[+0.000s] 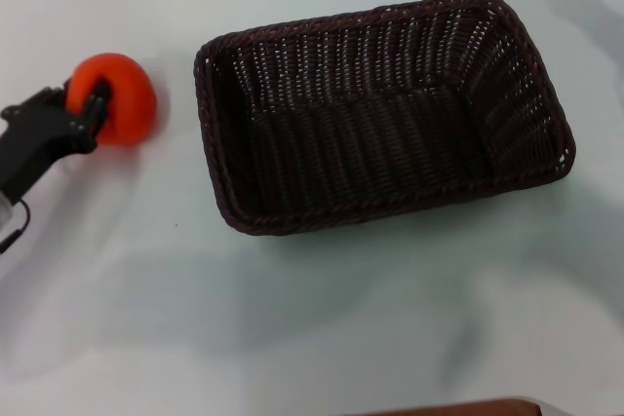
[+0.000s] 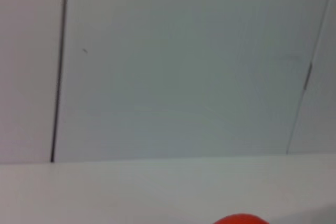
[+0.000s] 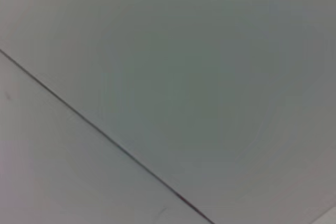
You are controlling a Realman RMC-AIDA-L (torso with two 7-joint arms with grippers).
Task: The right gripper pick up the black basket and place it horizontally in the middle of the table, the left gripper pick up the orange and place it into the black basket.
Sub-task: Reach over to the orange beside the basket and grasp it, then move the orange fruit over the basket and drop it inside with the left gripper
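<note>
From where I stand, the near stretch of the table (image 1: 322, 338) is bare and pale, with only soft shadows across it. Beyond that sits the black basket (image 1: 380, 109), resting flat on its base around the middle of the tabletop, long side running across, mouth open upward and nothing inside. That placement looks deliberate: set level and central, it gives a wide, easy target for anything brought over from either side, so I judge the basket half of the job is finished.

The right gripper is nowhere to be seen; its wrist camera shows only a plain pale surface crossed by a thin dark line, which suggests the arm is drawn back out of the way.

Over at the robot's left edge, the left gripper (image 1: 96, 109) reaches in low from the side, jaws closed narrowly around the orange (image 1: 117, 96). One dark finger crosses the front of the fruit, and the fruit bulges out past it toward the basket. Whether the orange is touching the table or just lifted off, I cannot tell. In the left wrist view only a sliver of orange (image 2: 241, 219) peeks in.

Basket and fruit are well apart, so a lift and carry across remain.
</note>
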